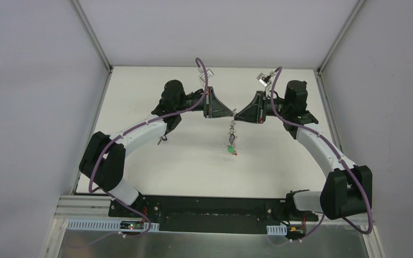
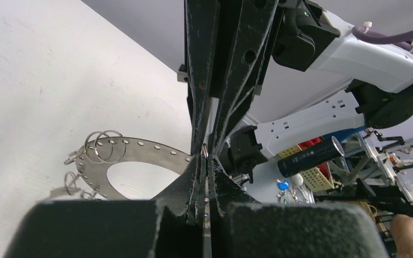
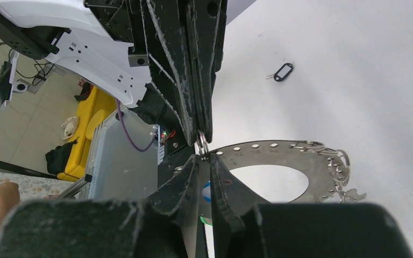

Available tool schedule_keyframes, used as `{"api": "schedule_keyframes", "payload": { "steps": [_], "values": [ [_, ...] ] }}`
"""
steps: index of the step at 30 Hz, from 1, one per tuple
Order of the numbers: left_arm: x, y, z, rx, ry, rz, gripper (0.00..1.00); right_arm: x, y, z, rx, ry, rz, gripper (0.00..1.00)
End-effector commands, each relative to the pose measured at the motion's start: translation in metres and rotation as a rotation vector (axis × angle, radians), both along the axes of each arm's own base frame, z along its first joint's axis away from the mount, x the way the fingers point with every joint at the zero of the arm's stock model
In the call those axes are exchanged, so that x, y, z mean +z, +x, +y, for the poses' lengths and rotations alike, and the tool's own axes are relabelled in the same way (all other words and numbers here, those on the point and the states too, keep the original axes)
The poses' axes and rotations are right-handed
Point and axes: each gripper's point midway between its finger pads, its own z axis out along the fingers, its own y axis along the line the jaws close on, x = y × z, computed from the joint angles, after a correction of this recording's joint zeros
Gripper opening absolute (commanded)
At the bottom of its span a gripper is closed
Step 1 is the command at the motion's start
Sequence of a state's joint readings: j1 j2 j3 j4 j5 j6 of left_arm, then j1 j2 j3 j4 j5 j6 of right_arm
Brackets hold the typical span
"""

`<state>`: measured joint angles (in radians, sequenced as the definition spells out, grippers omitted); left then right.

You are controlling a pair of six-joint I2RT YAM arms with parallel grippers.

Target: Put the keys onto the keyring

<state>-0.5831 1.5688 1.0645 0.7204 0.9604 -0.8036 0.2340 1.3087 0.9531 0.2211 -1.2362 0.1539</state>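
Threading step, mid-air. Left gripper (image 1: 232, 113) is clenched and right gripper (image 1: 241, 114) is pinched nearly closed. Their tips meet on the top edge of the keyring (image 3: 279, 149), beside a small split ring (image 3: 201, 144). The keyring hangs above the table (image 1: 193, 166) with the keys (image 1: 231, 146) dangling. Next is probably feeding that split ring through a hole, which needs fine alignment.

From above, your keys (image 1: 232, 138) are too small to tell apart; the right pincer (image 3: 204, 161) hides the keyring (image 3: 279, 155) at twelve o'clock.
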Motion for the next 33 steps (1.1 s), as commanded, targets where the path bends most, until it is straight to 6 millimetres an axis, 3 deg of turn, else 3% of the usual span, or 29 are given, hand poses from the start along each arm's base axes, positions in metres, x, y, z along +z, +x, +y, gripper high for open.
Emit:
{"api": "schedule_keyframes", "payload": {
  "steps": [1,6,12,22,33],
  "values": [
    [0.010,-0.017,-0.004,-0.070,-0.037,-0.035,0.00,0.019,0.009,-0.002,-0.006,0.036,-0.091,0.15],
    [0.011,-0.019,-0.005,-0.088,-0.048,-0.028,0.00,0.022,0.010,-0.002,-0.003,0.050,-0.085,0.18],
    [0.014,-0.019,-0.005,-0.084,-0.054,-0.029,0.00,0.018,0.008,-0.001,0.005,0.048,-0.081,0.15],
    [0.021,-0.018,-0.004,-0.077,-0.077,-0.032,0.00,0.008,0.006,-0.009,-0.015,0.039,-0.072,0.22],
    [0.020,-0.015,-0.005,-0.062,-0.075,-0.027,0.00,0.004,-0.003,-0.010,0.010,0.040,-0.064,0.17]
  ]
}}
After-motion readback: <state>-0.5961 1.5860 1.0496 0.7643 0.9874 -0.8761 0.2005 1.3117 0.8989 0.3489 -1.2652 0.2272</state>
